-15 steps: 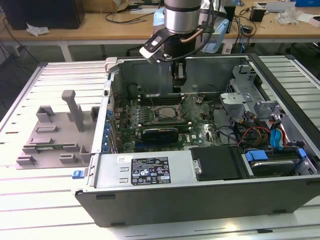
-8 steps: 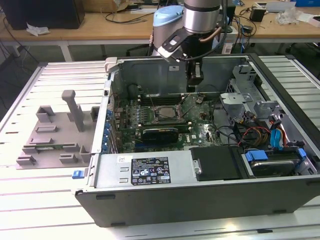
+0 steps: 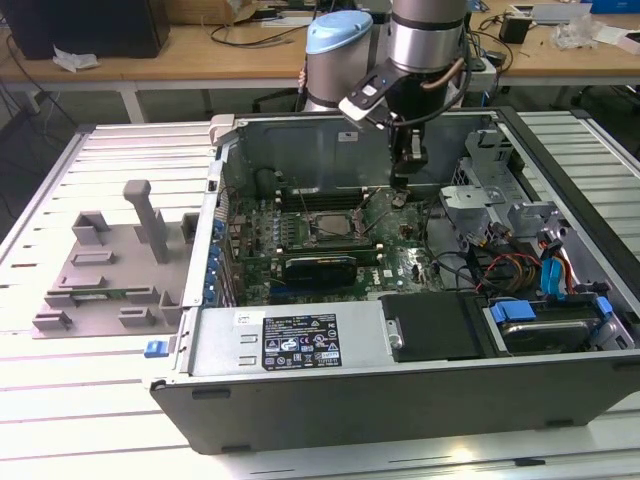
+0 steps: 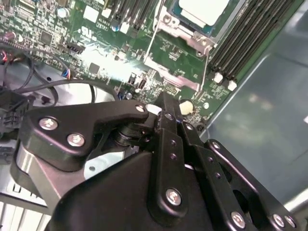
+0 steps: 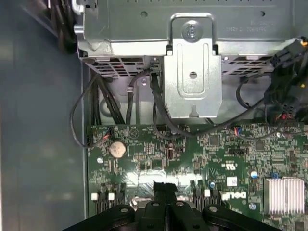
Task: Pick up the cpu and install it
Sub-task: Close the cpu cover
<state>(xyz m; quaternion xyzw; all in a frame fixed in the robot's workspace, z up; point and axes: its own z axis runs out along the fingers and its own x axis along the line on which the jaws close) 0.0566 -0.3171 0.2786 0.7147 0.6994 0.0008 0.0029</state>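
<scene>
hand (image 3: pixel 399 197) low over the motherboard (image 5: pixel 216 154)
my fingers look closed with nothing between them; cpu (image 4: pixel 202 8) lies in the socket (image 4: pixel 185 38) near my fingertips, probably seated.

The cpu (image 4: pixel 201 10), a small flat square chip with a pale, shiny silver metal top, lies level and face up inside the square metal-framed socket (image 4: pixel 169 21) on the green motherboard (image 4: pixel 62 29). In the second wrist view only part of it is in frame, with long dark memory slots (image 4: pixel 245 38) running just beside the socket. In the exterior view the cpu (image 3: pixel 334 224) shows as a small grey square near the middle of the board, inside the open computer case (image 3: pixel 400 400).
</scene>
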